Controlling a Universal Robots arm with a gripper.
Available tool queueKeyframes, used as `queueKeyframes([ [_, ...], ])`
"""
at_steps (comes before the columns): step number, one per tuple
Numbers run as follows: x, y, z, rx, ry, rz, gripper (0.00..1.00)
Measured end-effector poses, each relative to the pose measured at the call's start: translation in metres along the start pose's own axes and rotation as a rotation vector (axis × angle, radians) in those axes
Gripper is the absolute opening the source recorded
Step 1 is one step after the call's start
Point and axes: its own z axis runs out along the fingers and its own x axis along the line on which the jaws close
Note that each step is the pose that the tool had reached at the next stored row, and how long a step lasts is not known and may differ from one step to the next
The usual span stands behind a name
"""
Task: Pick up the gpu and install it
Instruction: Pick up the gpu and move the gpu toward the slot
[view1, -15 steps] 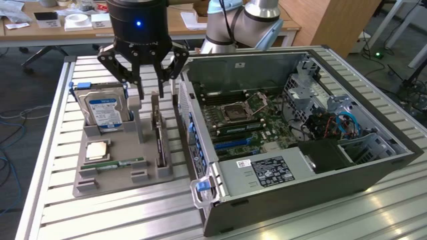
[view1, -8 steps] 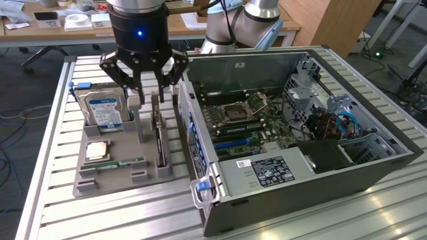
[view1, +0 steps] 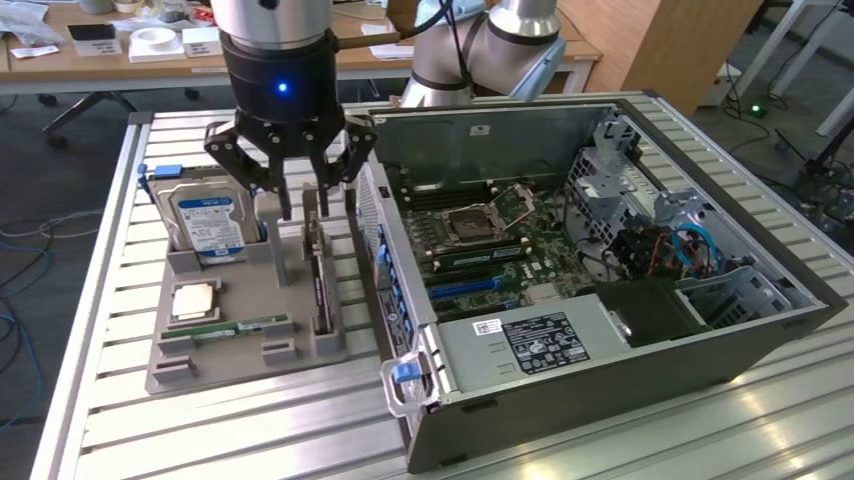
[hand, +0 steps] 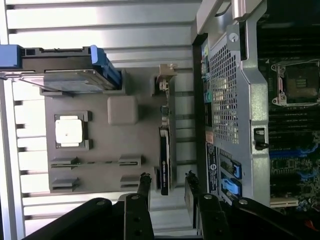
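Black fingers (hand: 144, 187), spread apart, clamped on nothing, hanging above the gpu (hand: 164, 155) and clear of it on both sides. Below and between them, the card itself: on edge in a slot of the grey holder (hand: 100, 150), along the side just beside the open computer case (view1: 721, 330). Long axis down the length of the holder, parallel to the case's rear wall, in line with the gap between the fingers rather than across it. Thin, flat, nearly black, with a silvery bracket (hand: 165, 75) at one end. Not yet lifted. Farther out in the same holder, a hard drive (view1: 211, 222) upright with its blue-and-white label, a processor chip (view1: 194, 298) lying flat, a green memory stick (view1: 240, 328). Beneath all, a slatted metal surface (view1: 240, 430).
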Motion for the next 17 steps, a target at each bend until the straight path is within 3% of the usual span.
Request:
queueKeyframes([
  [11, 0.000, -0.0008, 0.0184, 0.0000, 0.0000, 0.000, 0.42],
  [17, 0.000, -0.0008, 0.0187, 0.0000, 0.0000, 0.000, 0.42],
])
